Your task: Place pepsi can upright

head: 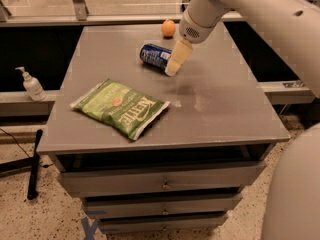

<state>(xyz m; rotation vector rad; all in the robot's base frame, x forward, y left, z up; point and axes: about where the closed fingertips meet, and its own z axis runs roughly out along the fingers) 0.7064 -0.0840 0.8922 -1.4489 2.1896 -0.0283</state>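
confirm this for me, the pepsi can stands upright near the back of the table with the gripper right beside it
Not quite. The camera view shows the pepsi can lying on its side, not upright. The rest holds: it is near the back of the table, with the gripper right beside it.

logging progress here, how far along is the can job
Done: the gripper hangs right beside the can. In hand: nothing visibly held; the can lies on its side on the table. Left: grasp it, stand it upright, let go.
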